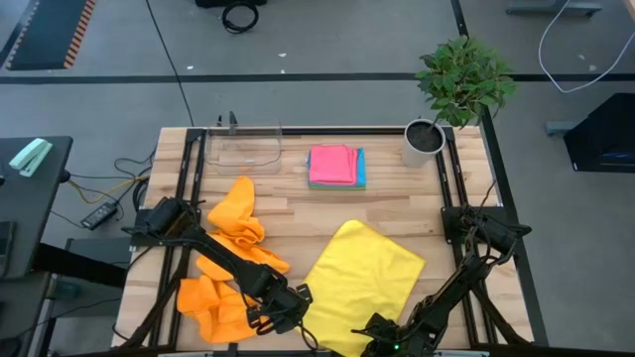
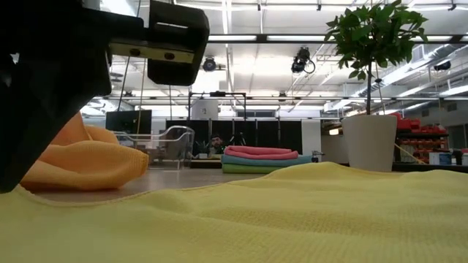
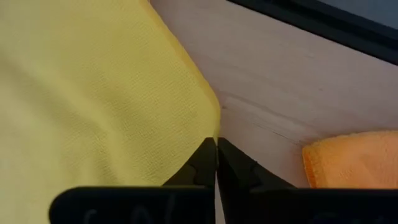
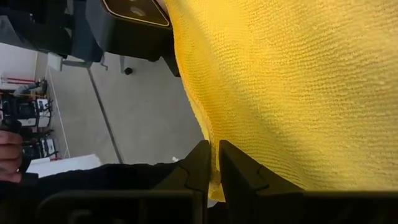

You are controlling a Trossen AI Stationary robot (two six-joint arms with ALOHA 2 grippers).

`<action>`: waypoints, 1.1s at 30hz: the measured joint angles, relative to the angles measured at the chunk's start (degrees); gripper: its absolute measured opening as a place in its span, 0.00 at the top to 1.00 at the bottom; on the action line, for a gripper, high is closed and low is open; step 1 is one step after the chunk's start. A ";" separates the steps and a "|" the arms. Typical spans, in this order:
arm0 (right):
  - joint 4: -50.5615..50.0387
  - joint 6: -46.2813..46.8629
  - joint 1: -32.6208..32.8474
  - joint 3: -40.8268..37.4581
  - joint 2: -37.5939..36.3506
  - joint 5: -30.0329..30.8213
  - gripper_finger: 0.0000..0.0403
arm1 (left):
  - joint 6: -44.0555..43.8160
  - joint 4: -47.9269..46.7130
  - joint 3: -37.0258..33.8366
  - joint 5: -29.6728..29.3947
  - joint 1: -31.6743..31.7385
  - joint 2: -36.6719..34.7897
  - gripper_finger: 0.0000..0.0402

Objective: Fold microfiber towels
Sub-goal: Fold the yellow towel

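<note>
The counter (image 1: 387, 213) was pale wood planks in a black frame. A yellow towel (image 1: 362, 280) lay spread on its near half, rumpled. Crumpled orange towels (image 1: 230, 260) sat to its left. Pink and blue folded towels (image 1: 336, 167) were stacked at the far side, between a clear plastic tray (image 1: 245, 147) and a potted plant (image 1: 451, 94). The left gripper (image 3: 216, 149) had its jaws pressed together at the yellow towel's left edge. The right gripper (image 4: 214, 155) pinched the towel's near edge. Beyond lay grey floor with cables; the low view showed a large room with ceiling lights and dark racks.
</note>
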 joint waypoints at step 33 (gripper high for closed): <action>-56.79 6.52 5.82 0.04 -32.98 1.77 0.90 | -43.78 -23.63 38.00 -1.41 5.17 2.45 0.99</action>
